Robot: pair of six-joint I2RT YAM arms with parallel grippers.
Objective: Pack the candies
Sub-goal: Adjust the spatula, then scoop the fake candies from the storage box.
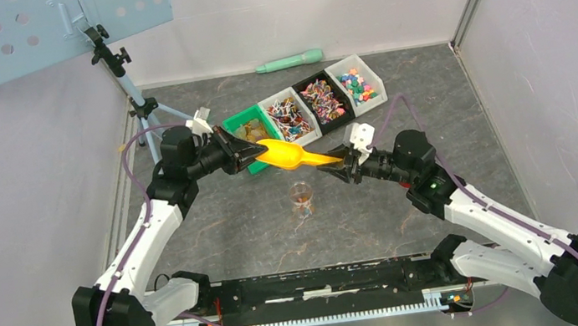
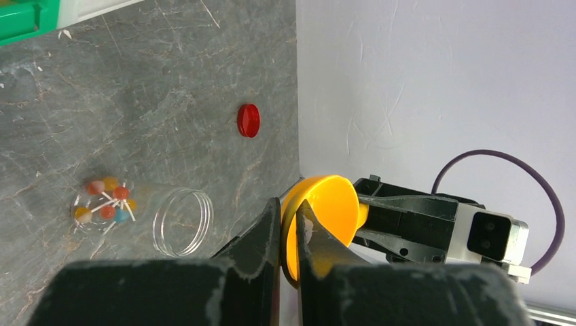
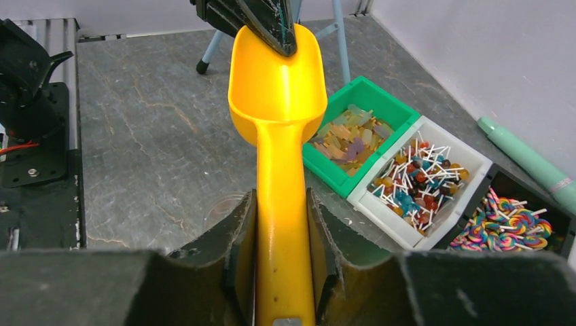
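Note:
A yellow scoop (image 1: 289,156) hangs level above the table between my two grippers, and its bowl (image 3: 275,75) is empty. My left gripper (image 1: 253,156) (image 2: 289,205) is shut on the rim of the bowl. My right gripper (image 1: 328,164) (image 3: 280,195) is shut on the handle, with both pads against it. A clear jar (image 1: 301,199) (image 2: 139,216) stands below the scoop with a few candies (image 2: 105,202) at its bottom. More candies fill the green bin (image 3: 350,136), the white bin (image 3: 414,180) and the black bin (image 3: 506,224).
Several bins (image 1: 308,106) stand in a row at the back of the table. A red lid (image 2: 248,120) lies on the table under my right arm. A green tube (image 1: 289,62) lies against the back wall. A tripod (image 1: 134,99) with a perforated plate stands at the back left.

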